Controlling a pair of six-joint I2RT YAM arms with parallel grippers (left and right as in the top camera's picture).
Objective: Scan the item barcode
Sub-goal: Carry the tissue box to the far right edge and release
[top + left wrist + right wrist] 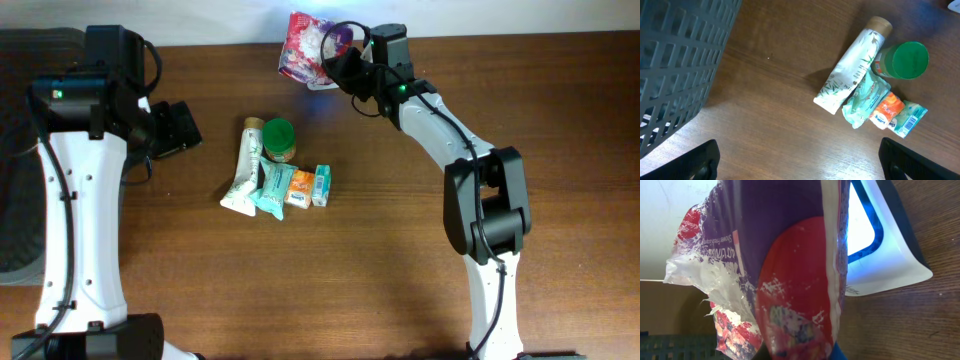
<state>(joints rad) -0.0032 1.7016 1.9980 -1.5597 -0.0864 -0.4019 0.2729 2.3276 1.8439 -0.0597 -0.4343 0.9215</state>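
Observation:
A crinkly red and purple packet (pixel 303 44) hangs at the table's far edge with my right gripper (pixel 336 62) shut on it. In the right wrist view the packet (pixel 790 270) fills the frame and hides my fingers. Just behind it stands the white scanner (pixel 890 265), its window lit blue-white. I see no barcode on the side of the packet facing the camera. My left gripper (pixel 185 128) hovers open over bare wood left of the pile. Its two black fingertips (pixel 702 160) stand far apart with nothing between them.
Mid-table lies a pile: a white toothpaste tube (pixel 245 165), a green-lidded jar (pixel 279 140), a teal pouch (pixel 272 188), an orange packet (pixel 299 187) and a small teal box (pixel 321 185). A grey basket (pixel 680 65) stands at the left edge.

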